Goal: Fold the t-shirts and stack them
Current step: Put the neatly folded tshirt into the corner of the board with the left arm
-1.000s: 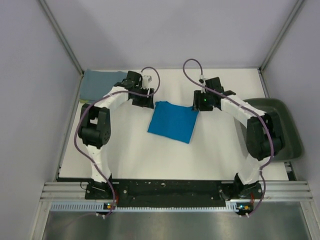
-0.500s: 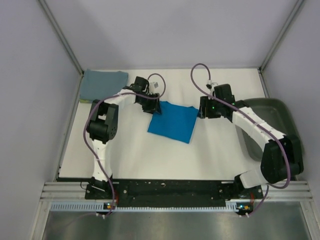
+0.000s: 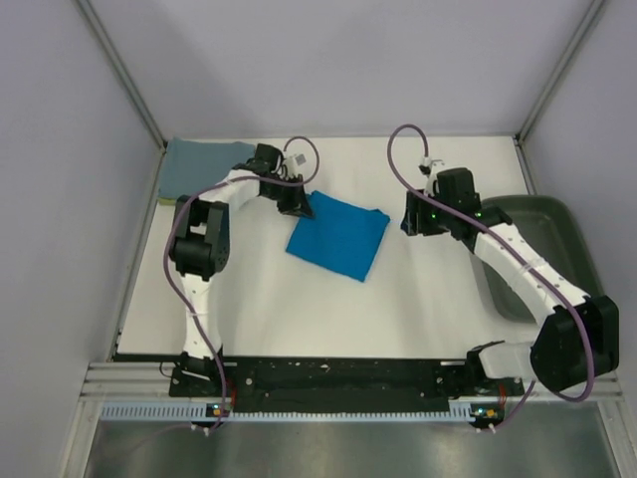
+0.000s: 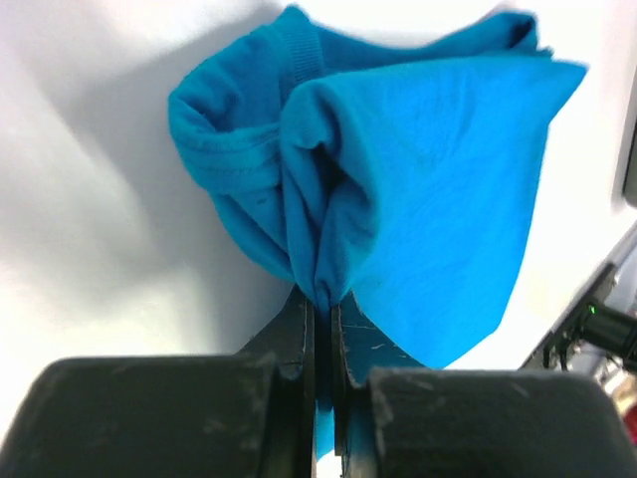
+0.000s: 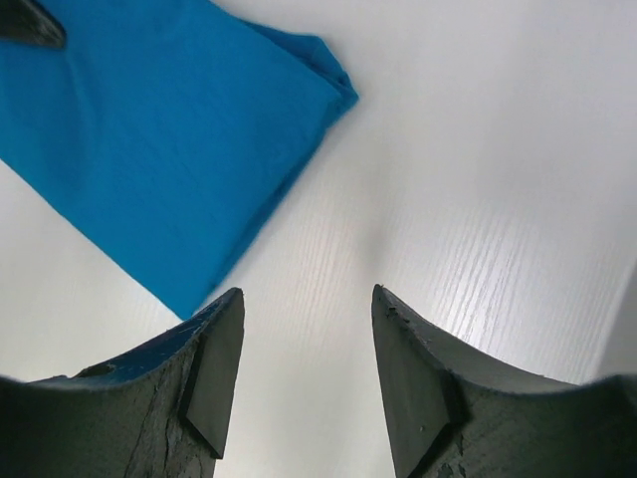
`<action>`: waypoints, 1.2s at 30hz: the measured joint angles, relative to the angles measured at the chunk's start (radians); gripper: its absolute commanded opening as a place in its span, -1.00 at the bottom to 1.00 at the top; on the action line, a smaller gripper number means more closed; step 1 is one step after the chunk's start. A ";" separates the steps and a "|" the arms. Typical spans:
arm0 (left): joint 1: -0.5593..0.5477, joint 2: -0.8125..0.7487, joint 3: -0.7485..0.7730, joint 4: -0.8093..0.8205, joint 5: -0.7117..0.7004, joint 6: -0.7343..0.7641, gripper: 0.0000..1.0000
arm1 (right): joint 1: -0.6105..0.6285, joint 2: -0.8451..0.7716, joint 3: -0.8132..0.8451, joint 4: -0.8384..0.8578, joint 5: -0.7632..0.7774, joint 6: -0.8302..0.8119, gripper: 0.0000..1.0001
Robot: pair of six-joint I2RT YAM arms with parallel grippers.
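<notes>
A white table (image 3: 428, 299) stands inside pale grey walls (image 3: 338, 60), seen from above. Near its middle lies the cobalt blue t-shirt (image 3: 338, 236), folded into a flat, nearly square packet. It has no clear long axis. The packet is skewed to the table's edges, with one corner pointing toward the near side of the table and its far edge slanting nearer as it runs right.

At the shirt's far left corner, the left gripper (image 3: 296, 202) has its jaws pinched tight on the cloth. In the left wrist view, the left gripper (image 4: 320, 299) bunches the blue fabric (image 4: 438, 179) into folds that rise from between the closed fingers, with a ribbed hem showing.

Just right of the shirt, apart from it, the right gripper (image 3: 410, 221) hangs over bare table. The right wrist view shows the right gripper (image 5: 304, 329) with its jaws spread wide and nothing between them. The shirt's right corner (image 5: 159, 129) lies ahead and to its left.

Well left of the blue shirt, in the far left corner, sits the grey-blue t-shirt (image 3: 199, 164), folded square. Well right of it, a dark green tray (image 3: 557, 249) rests at the table's right edge.
</notes>
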 measured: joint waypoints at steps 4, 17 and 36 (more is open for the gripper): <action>0.095 -0.003 0.130 -0.074 -0.048 0.075 -1.00 | 0.000 -0.027 -0.024 -0.019 0.021 -0.015 0.32; 0.199 -0.040 0.463 -0.262 -0.368 0.404 -1.00 | 0.000 -0.055 -0.080 -0.048 0.079 -0.044 0.97; 0.245 -0.039 0.660 -0.320 -0.730 0.634 -1.00 | 0.000 -0.055 -0.103 -0.055 0.084 -0.060 0.97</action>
